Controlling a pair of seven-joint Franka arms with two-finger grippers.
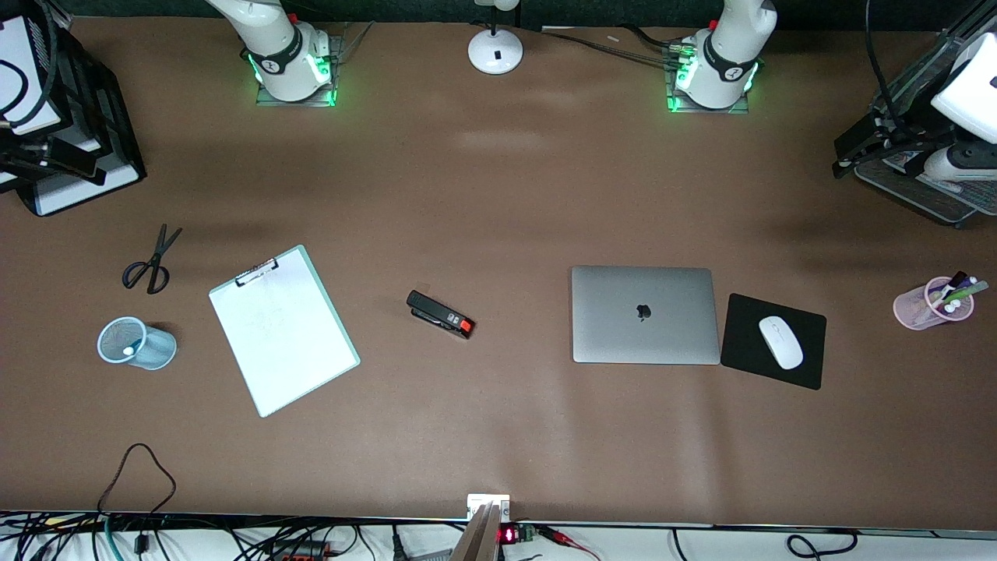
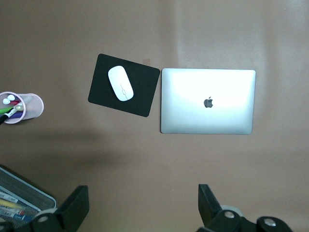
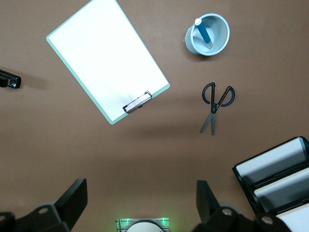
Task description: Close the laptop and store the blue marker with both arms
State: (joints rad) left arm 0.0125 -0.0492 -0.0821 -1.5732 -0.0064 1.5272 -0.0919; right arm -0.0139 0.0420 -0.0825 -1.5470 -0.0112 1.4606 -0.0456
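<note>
laptop is lying shut and flat on the surface, lid up with the apple logo showing, toward the left arm's end; black mouse pad is sitting just beside it at about 3 o'clock in the front view, its corner nearly touching the laptop edge, white mouse resting on the pad; pink pen cup is sitting well apart, further out at 3 o'clock, holding several pens; blue marker is standing tilted inside the light-blue mesh cup, pale end up, toward the right arm's end of the surface; scissors are lying near the cup at about 12 o'clock from it, clipboard with white paper is lying angled at 3 o'clock from the cup, black stapler is sitting between clipboard and laptop, apart from both; left gripper is hanging high over bare surface with the laptop and mouse pad in its view, jaws spread wide and gripping nothing; right gripper is hanging high over bare surface close to its own base, clipboard, scissors and cup in its view, jaws likewise spread wide and carrying nothing; both arms are waiting, touching nothing
</note>
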